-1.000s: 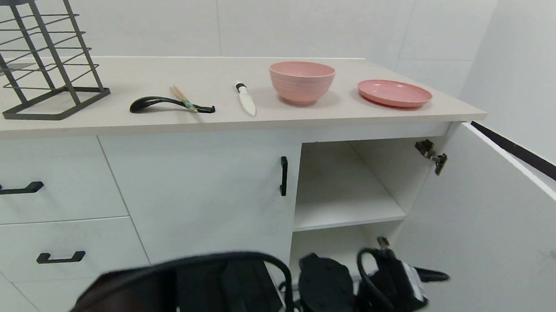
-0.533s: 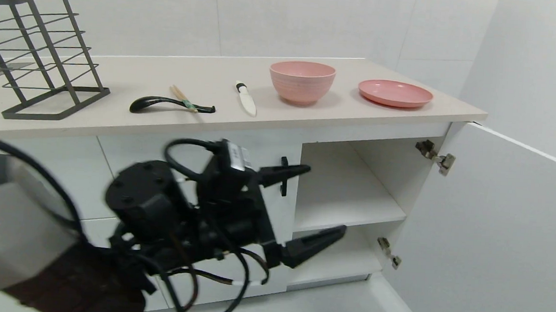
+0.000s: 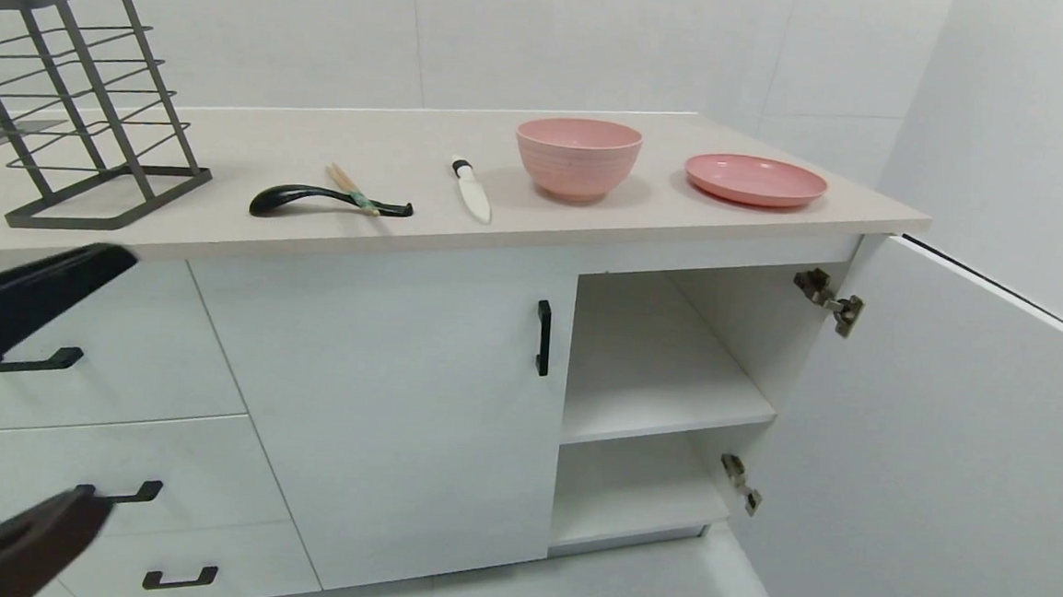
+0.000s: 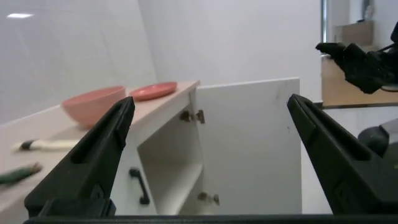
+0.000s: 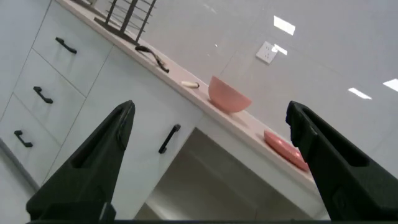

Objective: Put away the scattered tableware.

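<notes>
Now left hand [image 4: 211, 102], right hand [image 5: 211, 111] both spread, plate [image 3: 755, 179] near counter [image 3: 227, 146] edge, cupboard [image 3: 647, 370] open

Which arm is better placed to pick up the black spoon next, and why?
Probably the left. The left gripper hangs before the drawers on the robot's left, jaws open, on the same side as the black spoon. The right gripper, also open, sits lower than the counter.

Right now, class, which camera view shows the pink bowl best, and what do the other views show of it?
The head view: the pink bowl shows whole, rim and inside, on the counter. The left wrist view gives it side-on, partly behind the left gripper's finger. The right wrist view sees its outer wall from below.
</notes>
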